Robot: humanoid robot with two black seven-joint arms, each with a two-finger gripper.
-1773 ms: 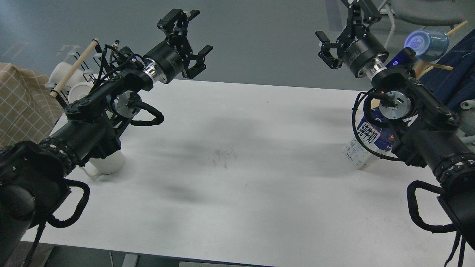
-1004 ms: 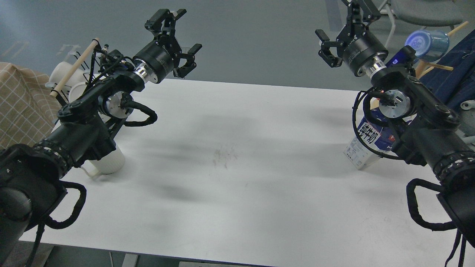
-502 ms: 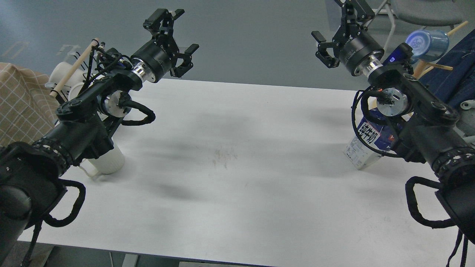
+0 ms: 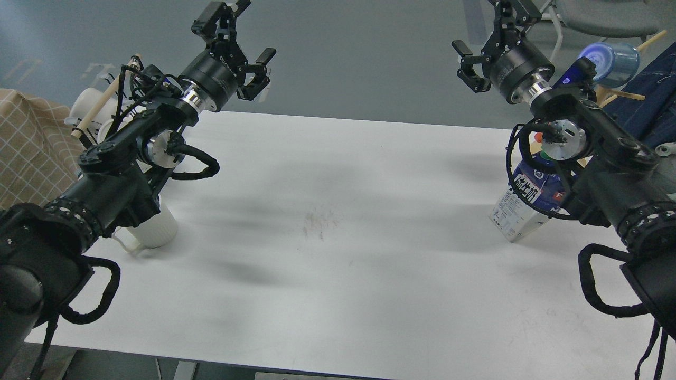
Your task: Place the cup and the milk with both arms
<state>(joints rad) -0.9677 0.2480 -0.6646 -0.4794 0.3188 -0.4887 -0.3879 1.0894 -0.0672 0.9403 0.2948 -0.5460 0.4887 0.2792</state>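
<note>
A white ribbed cup with a handle stands on the white table at the left, partly hidden under my left arm. A blue and white milk carton stands at the right, partly hidden behind my right arm. My left gripper is open and empty, raised above the table's far left edge, well away from the cup. My right gripper is open and empty, raised beyond the table's far right edge, above and behind the carton.
A rack with white cups and a wooden rod stands at the far left. A checked cloth lies left of the table. A blue cup hangs on a wooden peg at the far right, near dark fabric.
</note>
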